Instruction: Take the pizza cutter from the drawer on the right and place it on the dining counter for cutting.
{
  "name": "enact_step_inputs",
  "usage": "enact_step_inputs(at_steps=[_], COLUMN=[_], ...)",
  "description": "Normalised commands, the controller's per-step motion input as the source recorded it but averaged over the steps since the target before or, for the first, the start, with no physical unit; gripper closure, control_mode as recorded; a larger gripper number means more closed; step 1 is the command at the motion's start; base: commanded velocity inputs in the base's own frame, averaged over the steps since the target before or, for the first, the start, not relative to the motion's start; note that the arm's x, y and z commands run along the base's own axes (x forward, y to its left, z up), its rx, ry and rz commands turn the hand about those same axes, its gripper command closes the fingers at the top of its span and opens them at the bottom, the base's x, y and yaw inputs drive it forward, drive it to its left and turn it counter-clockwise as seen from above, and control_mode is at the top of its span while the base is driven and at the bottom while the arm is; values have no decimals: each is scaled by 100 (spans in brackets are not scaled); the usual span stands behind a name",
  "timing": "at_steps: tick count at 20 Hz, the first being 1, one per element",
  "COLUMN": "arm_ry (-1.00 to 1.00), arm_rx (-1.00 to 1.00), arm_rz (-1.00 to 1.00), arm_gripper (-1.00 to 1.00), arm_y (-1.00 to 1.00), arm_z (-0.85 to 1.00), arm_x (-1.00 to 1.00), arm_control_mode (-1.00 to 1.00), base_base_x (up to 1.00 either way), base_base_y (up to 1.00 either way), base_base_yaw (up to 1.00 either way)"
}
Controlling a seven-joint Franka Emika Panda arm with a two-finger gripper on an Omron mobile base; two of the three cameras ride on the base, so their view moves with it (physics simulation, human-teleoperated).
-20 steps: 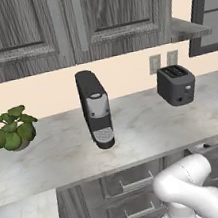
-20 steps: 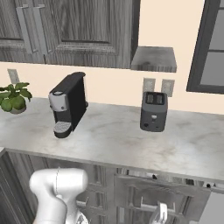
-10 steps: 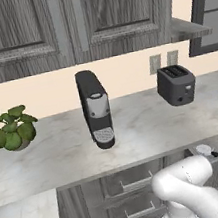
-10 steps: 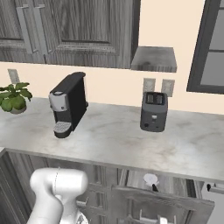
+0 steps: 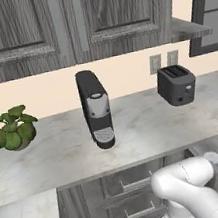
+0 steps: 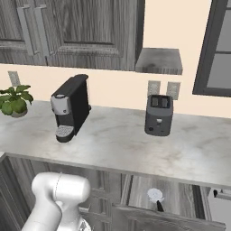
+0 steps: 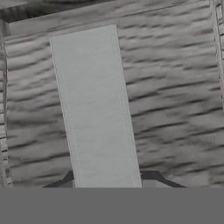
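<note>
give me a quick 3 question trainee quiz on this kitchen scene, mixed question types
1. True or false: the drawer under the worktop is pulled open.
2. The pizza cutter lies: A) beside the toaster B) inside the drawer C) next to the plant
3. In the hand view, the gripper is shut on the drawer's silver ____.

Key: 1 true; 2 B; 3 handle

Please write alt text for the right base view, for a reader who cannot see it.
An open drawer under a marble worktop holds a pizza cutter. A coffee machine, toaster and potted plant stand on top; the white arm rises at lower left.
</note>
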Motion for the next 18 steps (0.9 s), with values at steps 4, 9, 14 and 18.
enact_step_inputs(at_steps=[4, 9, 14, 18], arm_ry=[1, 1, 0, 0], arm_rx=[0, 0, 0, 0], arm_rz=[0, 0, 0, 0], arm_gripper=[100, 100, 100, 100], arm_y=[-22, -23, -21, -24], arm_z=[-3, -4, -4, 0], arm_x=[-62, -58, -54, -54], arm_control_mode=[-100, -100, -100, -100], base_base_x=[0, 0, 0, 0], base_base_y=[0, 0, 0, 0], base_base_yaw=[0, 0, 0, 0])
